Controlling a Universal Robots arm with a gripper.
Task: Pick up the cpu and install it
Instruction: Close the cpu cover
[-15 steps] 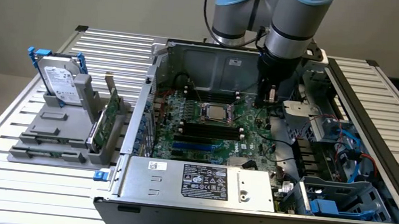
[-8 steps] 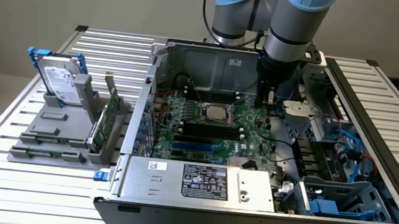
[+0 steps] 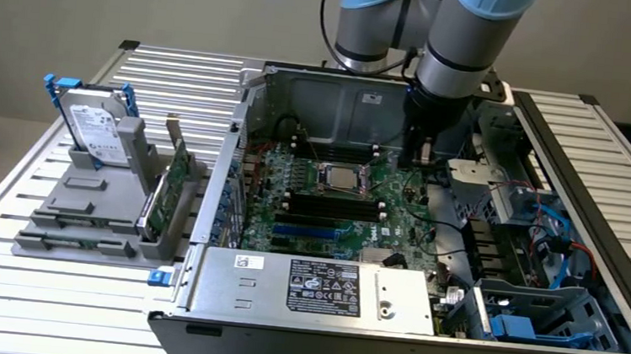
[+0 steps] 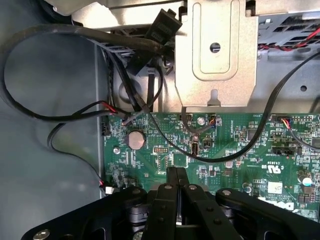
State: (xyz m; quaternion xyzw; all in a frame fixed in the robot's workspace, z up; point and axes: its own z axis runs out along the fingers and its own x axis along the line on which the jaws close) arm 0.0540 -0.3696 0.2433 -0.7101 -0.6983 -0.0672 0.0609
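The cpu (image 3: 338,177), a small silver-grey square, lies flat in the socket frame in the middle of the green motherboard (image 3: 402,226) inside the open computer case. My gripper (image 3: 422,158) hangs low inside the case, toward the exterior view's right of the cpu and apart from it. In the wrist view my gripper (image 4: 177,176) has its black fingers pressed together with nothing between them, over the motherboard's (image 4: 230,145) edge, where black cables (image 4: 150,95) run.
A hard drive (image 3: 99,130) with blue brackets and an upright green circuit card (image 3: 168,187) stand in a grey holder (image 3: 87,210) on the exterior view's left. The power supply (image 3: 329,288) closes the case front. A metal drive cage (image 3: 476,177) and blue cables (image 3: 559,238) crowd the right.
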